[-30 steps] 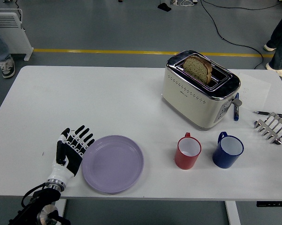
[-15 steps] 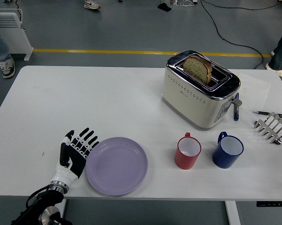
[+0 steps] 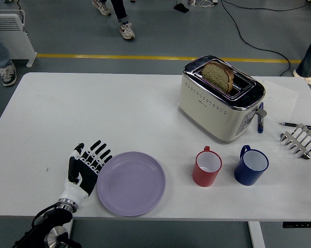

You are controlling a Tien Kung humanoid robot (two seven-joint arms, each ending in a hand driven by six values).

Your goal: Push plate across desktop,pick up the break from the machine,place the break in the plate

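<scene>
Bread [image 3: 218, 75] is seen standing upright in one slot of the cream toaster [image 3: 220, 99], which is set on the far right part of the white bench [image 3: 93, 108]. In the head view, the lilac plate [image 3: 131, 183] is found near the front edge of the bench, left of centre, and it is empty. The left hand [image 3: 86, 166] is laid flat just beside the plate's left rim, its fingers stretched out and spread wide, nothing being held; whether the fingertips touch the rim cannot be told. The black forearm is seen coming in from the lower left corner. A red mug [image 3: 207, 167] and a blue mug [image 3: 251, 165] are placed side by side in front of the toaster, well apart from the plate. A blue marker [image 3: 260, 118] is lying just right of the toaster, and a metal toast rack [image 3: 300, 139] with a black pen [image 3: 299, 125] behind it is seen at the right edge. Beyond the bench, a yellow floor line [image 3: 108, 56] and the feet of people are visible.
</scene>
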